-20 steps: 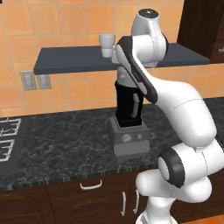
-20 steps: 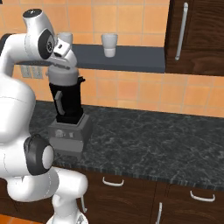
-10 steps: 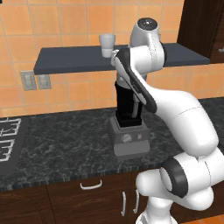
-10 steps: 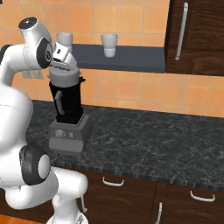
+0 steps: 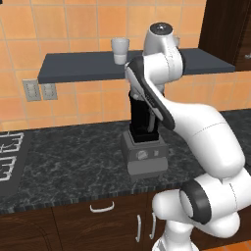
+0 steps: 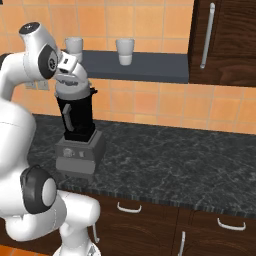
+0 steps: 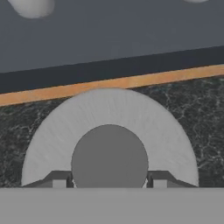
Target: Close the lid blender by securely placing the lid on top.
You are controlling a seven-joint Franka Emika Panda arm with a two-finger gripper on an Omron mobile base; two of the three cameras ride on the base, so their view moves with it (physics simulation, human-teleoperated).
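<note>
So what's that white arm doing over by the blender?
It is putting the lid on the blender. The pincer is shut on the lid's round knob, as the hand view shows. In the right base view the lid sits at the top of the black jar, with the hand right above it. Whether it is fully seated I cannot tell. The blender stands on the dark counter, below a shelf holding white cups.

Dark grey wall shelf [image 6: 150, 67] fixed to orange tile. Two white cups [image 6: 125, 51] [image 6: 74, 47] upright on the shelf. Below it, black speckled counter [image 6: 165, 155]; wall outlets [image 5: 40, 90] under the shelf's left end; stovetop [image 5: 9, 159] further left.
</note>
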